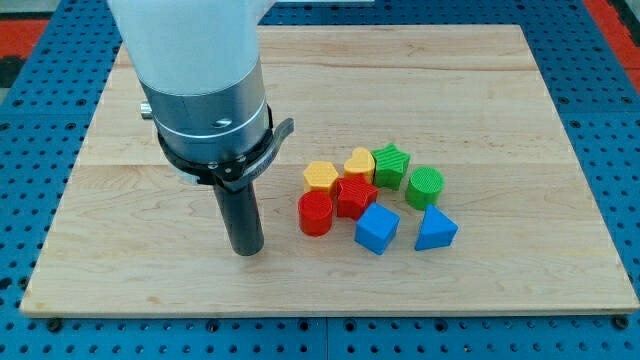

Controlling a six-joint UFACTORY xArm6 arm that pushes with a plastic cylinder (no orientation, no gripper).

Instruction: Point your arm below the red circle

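The red circle block (315, 213) stands on the wooden board (480, 80), at the left end of a cluster of blocks. My tip (247, 250) rests on the board to the view's left of the red circle and slightly lower, about a block's width away and not touching it. The dark rod rises from the tip to the arm's grey and white body at the view's upper left.
Right of the red circle lie a red star (354, 195), a yellow hexagon (320, 177), a yellow heart (359, 162), a green star (391, 163), a green circle (426, 185), a blue cube (377, 228) and a blue triangle (435, 230).
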